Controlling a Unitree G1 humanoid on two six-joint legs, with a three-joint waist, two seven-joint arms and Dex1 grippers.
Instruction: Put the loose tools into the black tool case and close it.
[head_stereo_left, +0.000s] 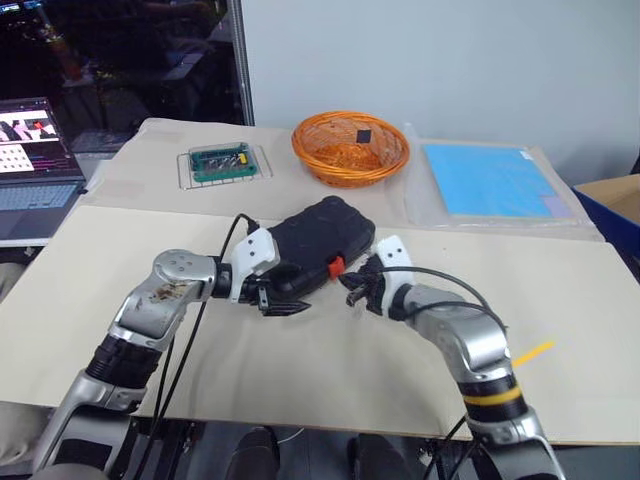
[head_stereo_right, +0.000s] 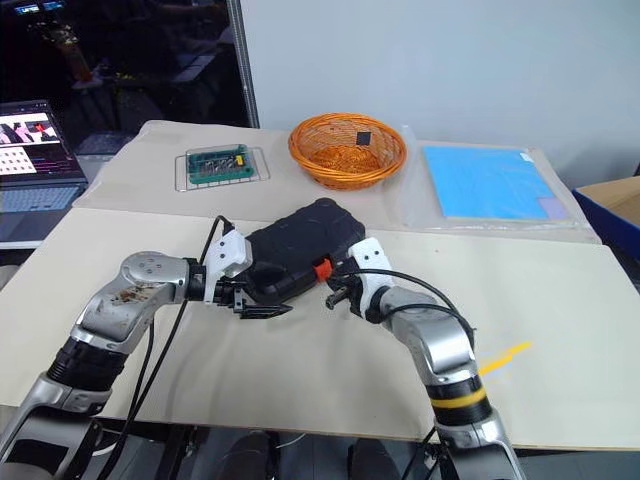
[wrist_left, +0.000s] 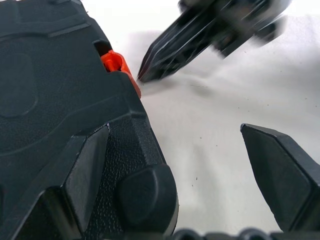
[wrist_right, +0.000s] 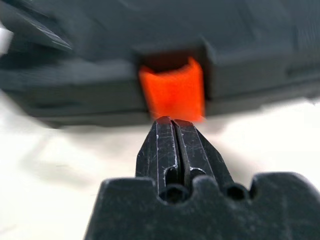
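Cream sheeting covers the table (head_stereo_left: 300, 370), and from the head view the black case (head_stereo_left: 318, 240) lies shut in the middle, the left tool (head_stereo_left: 284, 303) at its near corner with fingers apart, seemingly to steady it. Its wrist view shows one finger (wrist_left: 85, 175) resting on the lid. The right wrist view shows the right tool (wrist_right: 175, 131) pinched together, empty, aimed at the orange latch (wrist_right: 172, 92), probably to press it home.

The tool case (head_stereo_left: 318, 243) is matte black with a pebbled texture and one bright orange latch (wrist_right: 172, 92) on its front edge. Behind the case, the wicker basket (head_stereo_left: 350, 148) is orange, the mat (head_stereo_left: 490, 180) sky blue, the small tray (head_stereo_left: 222, 162) green. The tabletop (head_stereo_left: 330, 360) is beige.
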